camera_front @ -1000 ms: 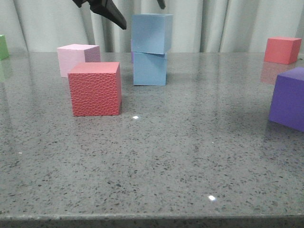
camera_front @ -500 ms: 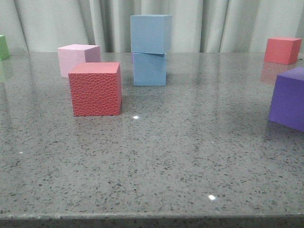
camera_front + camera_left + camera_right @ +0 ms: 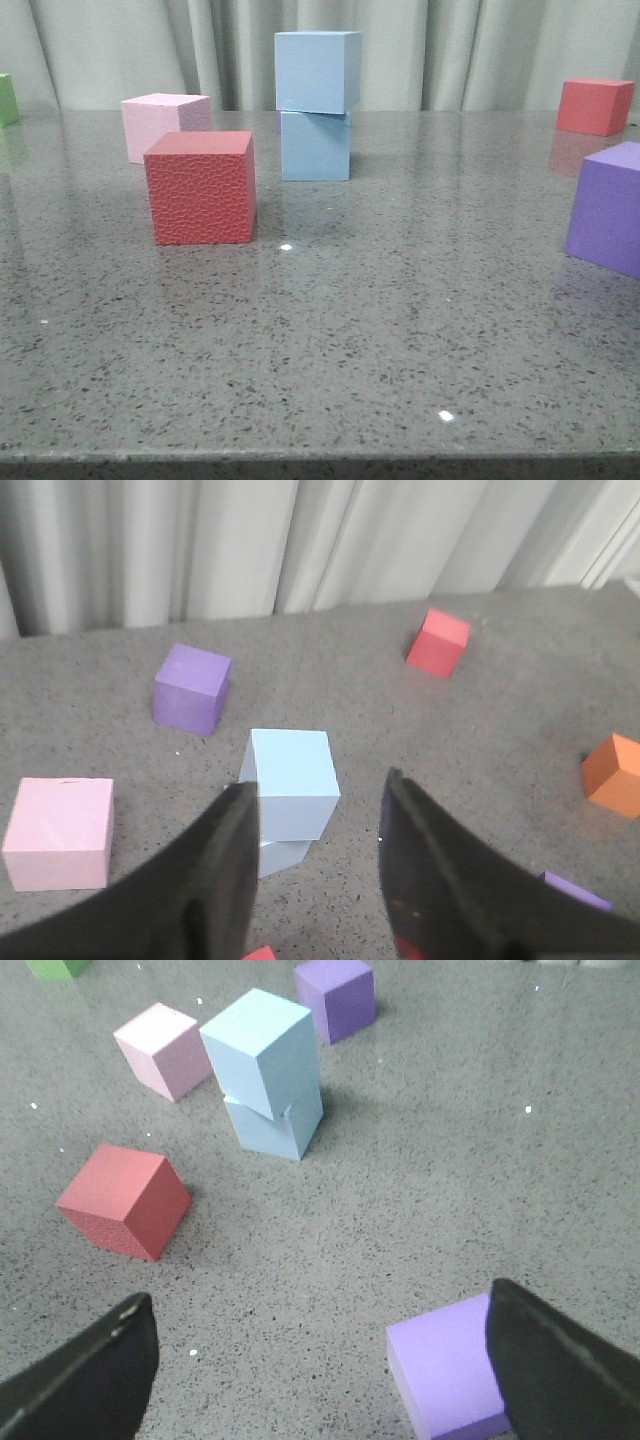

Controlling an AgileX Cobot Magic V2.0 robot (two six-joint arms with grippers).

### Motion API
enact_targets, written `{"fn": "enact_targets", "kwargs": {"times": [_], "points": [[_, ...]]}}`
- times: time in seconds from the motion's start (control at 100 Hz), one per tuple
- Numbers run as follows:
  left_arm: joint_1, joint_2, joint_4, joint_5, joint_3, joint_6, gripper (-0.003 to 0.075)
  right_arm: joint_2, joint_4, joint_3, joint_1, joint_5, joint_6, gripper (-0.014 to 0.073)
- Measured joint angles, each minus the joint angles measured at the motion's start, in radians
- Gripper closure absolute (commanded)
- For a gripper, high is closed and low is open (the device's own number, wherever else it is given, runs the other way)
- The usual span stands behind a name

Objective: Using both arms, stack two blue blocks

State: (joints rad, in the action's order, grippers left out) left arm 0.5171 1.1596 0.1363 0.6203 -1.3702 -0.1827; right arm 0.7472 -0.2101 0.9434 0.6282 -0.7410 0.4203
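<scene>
In the front view we see no gripper at all; the upper blue block [image 3: 318,71] sits on the lower blue block [image 3: 315,146], shifted and twisted a little off square, so we judge a nudge or table shake could tip it, though the stack looks finished. The red cube [image 3: 200,187] stands near it, the pink cube [image 3: 163,124] behind that, and the purple cube [image 3: 607,207] is cut by the frame edge. From the left wrist view, the left gripper [image 3: 318,865] hangs spread and empty, the stack well away from its fingertips; a retreat would not brush the top block, and the lower block is mostly hidden beneath the upper block. In the right wrist view the right gripper [image 3: 320,1360] is wide apart, empty, well clear of the stack; only its finger ends show.
</scene>
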Motion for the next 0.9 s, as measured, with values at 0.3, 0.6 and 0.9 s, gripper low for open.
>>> {"fn": "enact_targets", "kwargs": {"times": [0.3, 0.6, 0.9], "points": [[0.0, -0.349, -0.067, -0.178, 0.392, 0.0, 0.0738, -0.184, -0.041, -0.076, 0.0, 0.043, 0.0, 0.0442], [0.0, -0.593, -0.071, -0.214, 0.675, 0.0, 0.0738, -0.336, -0.048, -0.191, 0.0, 0.074, 0.0, 0.0661], [0.0, -0.772, -0.071, -0.225, 0.851, 0.0, 0.0738, -0.464, -0.067, -0.337, 0.0, 0.133, 0.0, 0.0661]]}}
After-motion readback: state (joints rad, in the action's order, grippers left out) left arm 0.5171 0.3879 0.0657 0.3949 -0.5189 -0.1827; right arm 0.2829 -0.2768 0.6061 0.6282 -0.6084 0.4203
